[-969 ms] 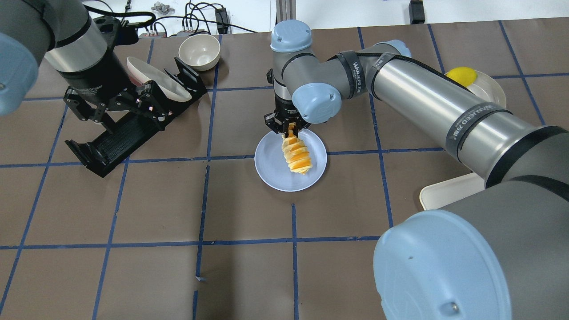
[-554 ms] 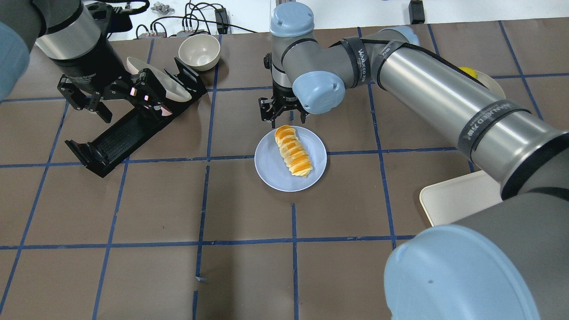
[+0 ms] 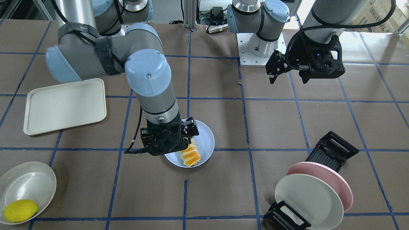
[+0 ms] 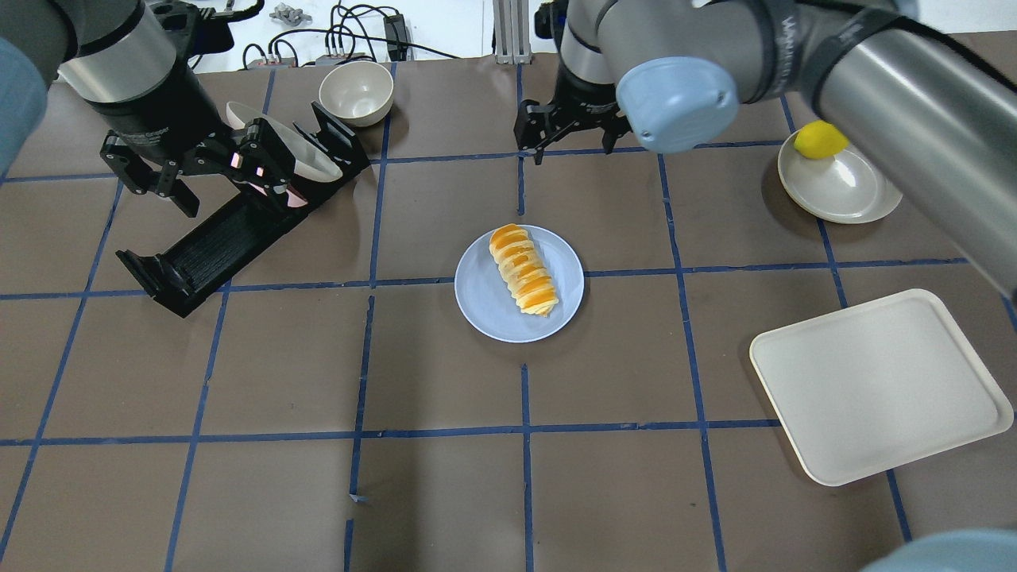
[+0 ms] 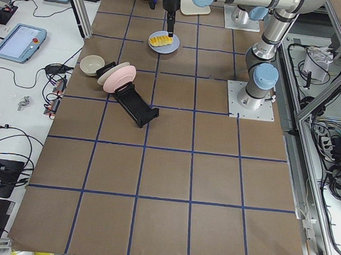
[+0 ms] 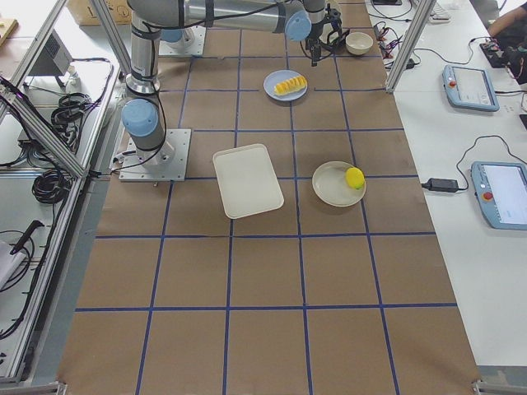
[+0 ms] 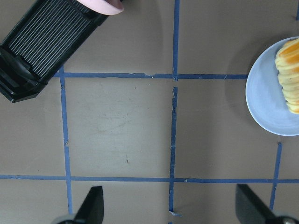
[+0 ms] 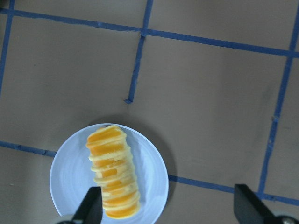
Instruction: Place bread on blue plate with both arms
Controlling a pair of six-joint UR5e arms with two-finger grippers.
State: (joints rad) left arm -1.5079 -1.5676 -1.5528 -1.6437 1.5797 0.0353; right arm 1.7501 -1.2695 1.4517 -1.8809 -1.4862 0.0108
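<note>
The bread [image 4: 523, 270], an orange and cream twisted roll, lies flat on the blue plate [image 4: 485, 310] at the table's middle. My right gripper [image 4: 576, 151] is open and empty, raised above the table beyond the plate. In its wrist view the bread [image 8: 112, 175] and the plate [image 8: 152, 182] lie below its open fingers [image 8: 91, 207]. My left gripper [image 4: 234, 199] is open and empty over bare table, nearer than the black rack at the far left. Its wrist view shows the plate's edge [image 7: 264, 102] and the bread [image 7: 289, 74] at the right. In the front view the right gripper [image 3: 171, 137] partly covers the plate [image 3: 206, 137].
A black dish rack [image 4: 214, 238] holds a pink plate [image 3: 338, 183] and a white plate [image 3: 306, 198]. A cream bowl [image 4: 356, 91] stands behind it. A lemon [image 4: 821, 139] sits on a cream plate [image 4: 846, 195] at the far right. A cream tray [image 4: 878, 381] lies at the near right.
My right gripper let go of the bread's end, opened, rose and moved away beyond the plate. The bread now lies flat on the plate. The left gripper shifted slightly left.
</note>
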